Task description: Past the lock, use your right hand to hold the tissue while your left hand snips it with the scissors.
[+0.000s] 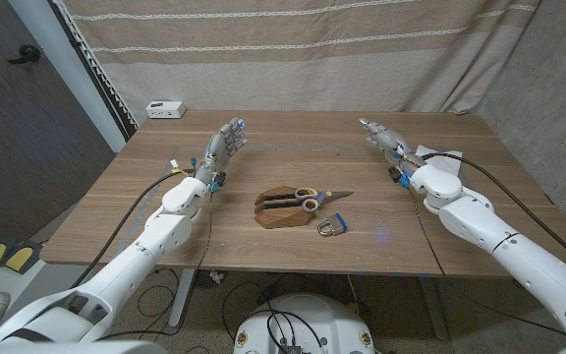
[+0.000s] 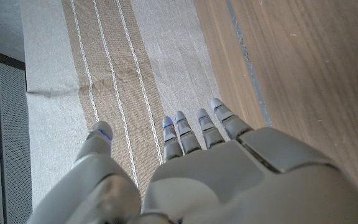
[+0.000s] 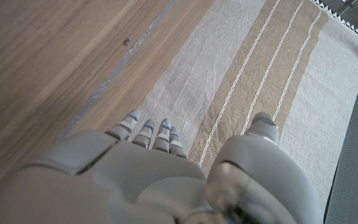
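The scissors (image 1: 308,200) sit on top of their wooden block (image 1: 285,207)

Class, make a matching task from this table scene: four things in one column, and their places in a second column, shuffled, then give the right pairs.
Things:
1. scissors
2. padlock
3. white box
4. left hand

Places:
A. far left corner of the table
B. on the wooden holder
C. near the table's front edge, beside the holder
D. raised left of the holder, holding nothing

Pairs: 1-B, 2-C, 3-A, 4-D

worktop (image 1: 263,162): wood, bare grain | centre: wooden block (image 1: 285,209) with scissors (image 1: 314,199) on it | just beside: padlock (image 1: 331,227) | far-left corner: white box (image 1: 165,109)
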You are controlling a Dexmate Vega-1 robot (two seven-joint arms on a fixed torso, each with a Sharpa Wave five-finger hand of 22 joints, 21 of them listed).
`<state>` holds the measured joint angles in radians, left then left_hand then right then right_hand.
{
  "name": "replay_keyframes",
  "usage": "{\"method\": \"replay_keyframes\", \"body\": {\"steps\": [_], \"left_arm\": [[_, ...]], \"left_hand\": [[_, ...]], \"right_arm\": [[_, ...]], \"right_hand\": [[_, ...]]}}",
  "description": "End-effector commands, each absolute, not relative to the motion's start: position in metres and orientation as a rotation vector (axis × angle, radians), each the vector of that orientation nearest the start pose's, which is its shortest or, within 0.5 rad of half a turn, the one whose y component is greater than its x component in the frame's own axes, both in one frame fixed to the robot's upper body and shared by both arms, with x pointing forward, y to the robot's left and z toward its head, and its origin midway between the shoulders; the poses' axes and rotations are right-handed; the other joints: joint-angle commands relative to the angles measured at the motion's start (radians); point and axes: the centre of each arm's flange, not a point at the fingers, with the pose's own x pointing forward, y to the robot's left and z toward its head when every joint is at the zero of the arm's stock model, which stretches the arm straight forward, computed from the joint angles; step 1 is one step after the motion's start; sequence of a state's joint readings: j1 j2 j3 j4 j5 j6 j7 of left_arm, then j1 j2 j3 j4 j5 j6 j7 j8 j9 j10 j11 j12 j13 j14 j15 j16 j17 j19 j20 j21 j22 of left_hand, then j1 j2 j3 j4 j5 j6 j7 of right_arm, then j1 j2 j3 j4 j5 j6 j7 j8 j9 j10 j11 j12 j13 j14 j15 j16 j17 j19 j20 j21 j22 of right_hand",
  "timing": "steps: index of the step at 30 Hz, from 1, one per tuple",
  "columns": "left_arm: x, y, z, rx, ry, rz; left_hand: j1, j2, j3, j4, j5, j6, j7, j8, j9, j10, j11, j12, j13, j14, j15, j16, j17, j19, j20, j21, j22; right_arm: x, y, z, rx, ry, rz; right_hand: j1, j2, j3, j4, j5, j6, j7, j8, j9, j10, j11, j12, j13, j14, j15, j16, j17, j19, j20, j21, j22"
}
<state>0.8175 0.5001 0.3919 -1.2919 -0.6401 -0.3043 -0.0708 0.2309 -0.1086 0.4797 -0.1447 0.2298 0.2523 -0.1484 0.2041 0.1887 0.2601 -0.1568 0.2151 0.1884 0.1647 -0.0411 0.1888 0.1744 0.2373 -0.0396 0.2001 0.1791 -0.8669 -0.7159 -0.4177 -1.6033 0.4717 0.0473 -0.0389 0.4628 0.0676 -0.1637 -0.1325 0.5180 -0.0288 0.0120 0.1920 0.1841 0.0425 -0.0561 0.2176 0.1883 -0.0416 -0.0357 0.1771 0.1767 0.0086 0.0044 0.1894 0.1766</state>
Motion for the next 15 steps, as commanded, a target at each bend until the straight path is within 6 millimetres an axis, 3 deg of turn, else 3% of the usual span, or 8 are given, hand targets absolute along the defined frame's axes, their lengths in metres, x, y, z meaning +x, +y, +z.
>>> {"method": "replay_keyframes", "body": {"steps": [1,4,15], "left_arm": [[0.6601,0.2633,-0.0147,-0.015,-0.608,-0.258],[0.6609,0.2607,-0.0119,-0.008,-0.609,-0.259],[0.6550,0.2539,-0.0125,-0.012,-0.601,-0.234]], "left_hand": [[0.009,-0.002,0.005,-0.001,0.003,0.014,-0.008,0.006,0.005,0.020,0.000,0.008,0.005,0.012,-0.137,0.004,0.004,0.003,-0.027,0.002,0.003],[0.008,-0.004,0.004,-0.001,0.003,0.013,-0.022,0.005,0.005,0.025,-0.001,0.009,0.005,0.006,-0.143,0.001,0.003,0.001,-0.040,0.002,0.003],[0.008,-0.007,0.003,-0.002,0.004,0.011,-0.016,0.003,0.006,0.037,-0.005,0.012,0.006,0.012,-0.145,0.002,0.003,0.003,-0.044,0.002,0.003]], "right_arm": [[0.6107,-0.2782,0.0122,-0.401,-0.525,0.230],[0.6111,-0.2790,0.0140,-0.406,-0.539,0.234],[0.6080,-0.2809,0.0151,-0.422,-0.552,0.269]], "right_hand": [[0.026,0.004,0.001,-0.011,0.010,-0.005,-0.015,0.002,0.002,0.001,-0.021,-0.001,0.003,-0.010,-0.067,0.000,0.001,-0.001,-0.009,0.004,0.003],[0.042,0.011,0.007,-0.014,0.015,0.007,-0.021,0.008,0.002,0.012,-0.023,0.004,0.003,-0.001,-0.079,0.004,0.001,0.010,-0.010,0.009,0.003],[0.077,0.014,0.014,-0.022,0.026,0.030,-0.031,0.016,0.001,0.043,-0.038,0.015,0.003,0.006,-0.092,0.006,0.000,0.020,-0.018,0.011,0.002]]}}
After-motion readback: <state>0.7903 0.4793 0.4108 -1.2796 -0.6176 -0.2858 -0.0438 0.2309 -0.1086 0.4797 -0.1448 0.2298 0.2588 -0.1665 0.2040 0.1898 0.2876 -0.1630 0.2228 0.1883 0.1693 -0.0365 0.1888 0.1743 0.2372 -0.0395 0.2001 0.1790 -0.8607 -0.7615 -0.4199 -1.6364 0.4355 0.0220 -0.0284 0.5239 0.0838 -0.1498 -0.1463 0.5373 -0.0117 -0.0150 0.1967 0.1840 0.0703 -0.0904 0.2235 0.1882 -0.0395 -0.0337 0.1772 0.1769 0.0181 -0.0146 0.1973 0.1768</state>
